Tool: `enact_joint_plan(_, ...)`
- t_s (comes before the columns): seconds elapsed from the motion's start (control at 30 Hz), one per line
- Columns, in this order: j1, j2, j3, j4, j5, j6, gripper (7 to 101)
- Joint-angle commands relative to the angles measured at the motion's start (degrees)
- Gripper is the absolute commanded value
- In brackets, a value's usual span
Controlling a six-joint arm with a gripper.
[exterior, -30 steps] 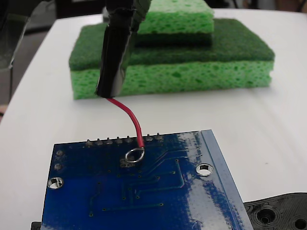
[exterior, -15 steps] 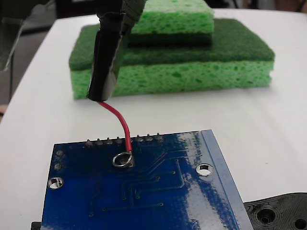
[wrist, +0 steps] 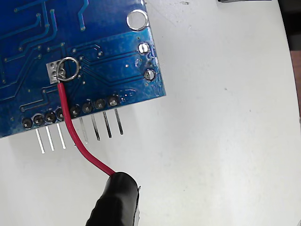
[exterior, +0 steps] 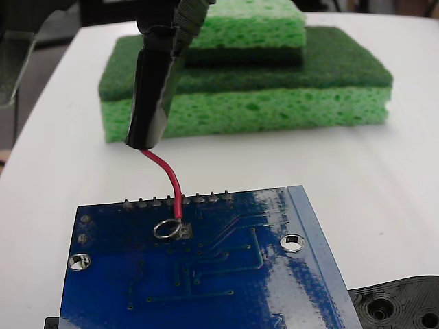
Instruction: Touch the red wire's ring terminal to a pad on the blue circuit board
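Red wire (wrist: 70, 129): thin, curved, black sleeve; silver ring (wrist: 68, 68) overlaps pad (wrist: 54, 71) nr board (wrist: 94, 61) pin edge. Gripper grip: can't tell.

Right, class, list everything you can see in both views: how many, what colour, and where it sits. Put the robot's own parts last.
blue circuit board: one, glossy blue, at the near edge of the table in the fixed view.
pad: one, pale silver, on the board near its pin row.
red wire: one, red, curving from the black sleeve to the board.
ring terminal: one, silver, overlapping the pad's edge.
black sleeve: one, black, above the board.
sponges: two, green, stacked at the back of the table.
black plastic piece: one, bottom right corner of the fixed view.
table: one, white.
gripper: barely visible at the sleeve's top; state unclear.
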Motion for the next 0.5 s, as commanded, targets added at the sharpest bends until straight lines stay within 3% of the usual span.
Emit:
enact_joint_plan(0.03, -0.35, 0.7, -0.26, 0.09, 0.26, 0.0, 100.3)
enact_joint_plan(0.5, -0.62, 0.97, -0.79, 0.53, 0.62, -0.35, 100.3)
